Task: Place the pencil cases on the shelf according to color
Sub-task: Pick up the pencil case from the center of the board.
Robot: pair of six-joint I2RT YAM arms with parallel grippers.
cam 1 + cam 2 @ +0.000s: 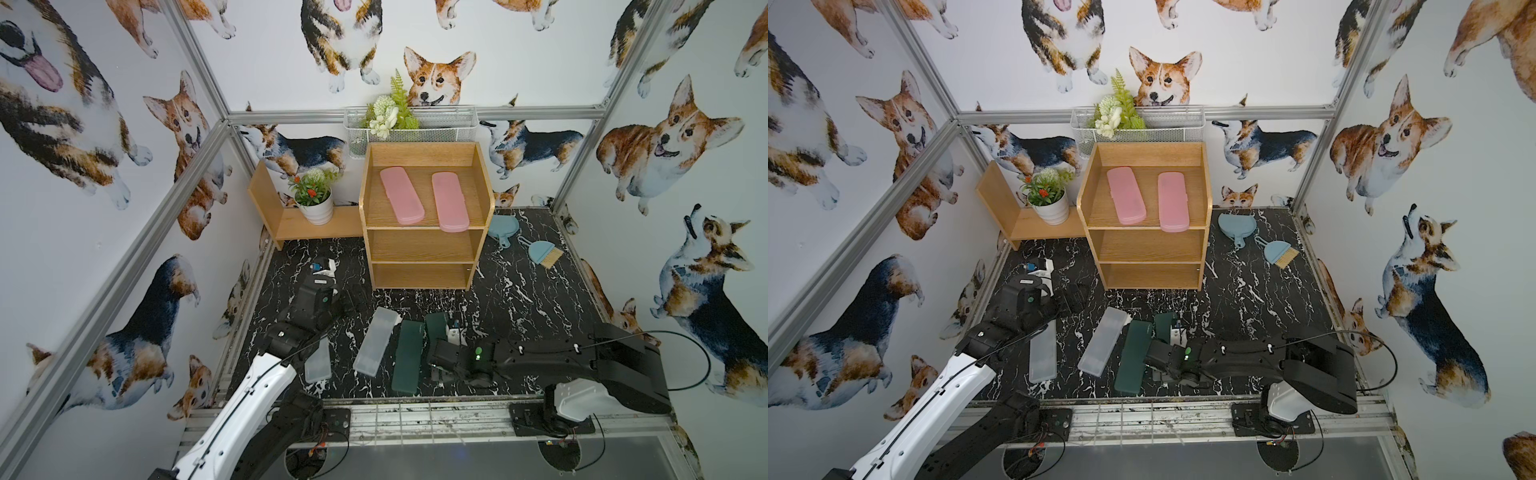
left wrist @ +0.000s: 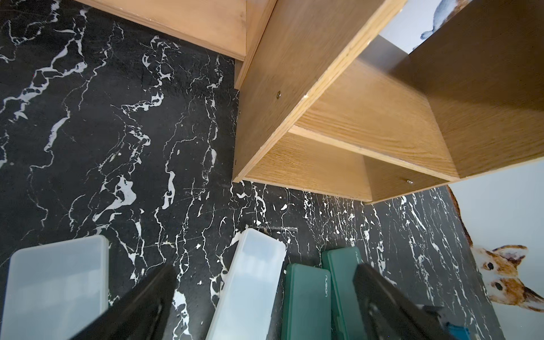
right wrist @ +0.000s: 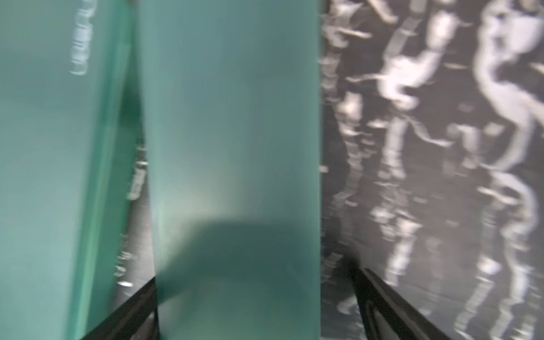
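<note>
The shelf [image 1: 365, 195] held two pink pencil cases [image 1: 401, 195] side by side on its top tier; the white wire basket [image 1: 436, 133] behind it held artificial flowers [image 1: 386, 114]. On the black marble tabletop [image 1: 519, 299] lay two frosted pencil cases [image 1: 375, 341] and two dark green pencil cases [image 1: 408, 357]; the right gripper [image 3: 253, 273] stood spread wide astride one of the green ones; the left gripper [image 2: 263, 272] was likewise apart, holding nothing.

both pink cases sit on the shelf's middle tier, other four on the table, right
Wrong tier: the pink cases lie on the top tier of the shelf, as both top views show. The two green cases and two frosted cases are on the table.
</note>
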